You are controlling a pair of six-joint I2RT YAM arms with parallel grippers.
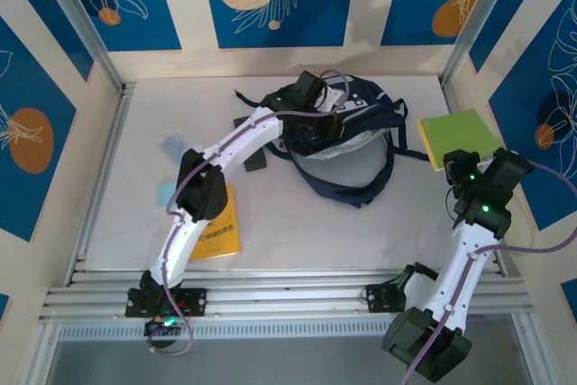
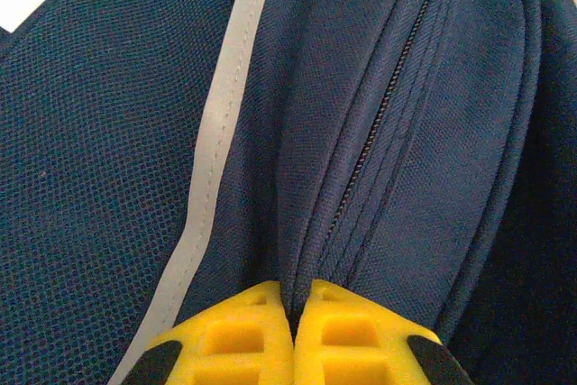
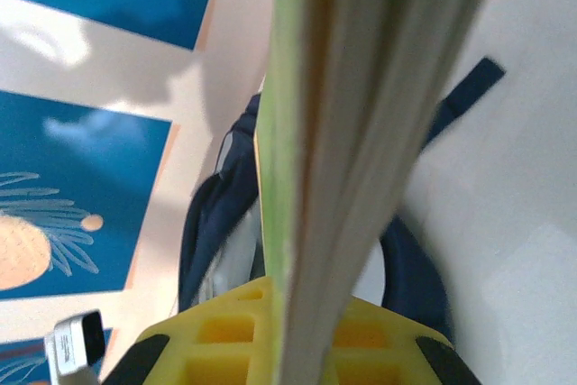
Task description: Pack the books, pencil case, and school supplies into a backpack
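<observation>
While edge-on, green book [image 3: 361,132] between the right fingers [image 3: 216,342]

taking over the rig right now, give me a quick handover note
Left gripper: shut, pinching a fold of the backpack beside a zipper.
Right gripper: shut on the green book, right of the backpack.
On the table: yellow book, light-blue pad and clear piece at the left; a dark oblong, likely the pencil case, beside the backpack.
Done: nothing visibly packed.
Left: everything goes in, probably the green book first.
</observation>
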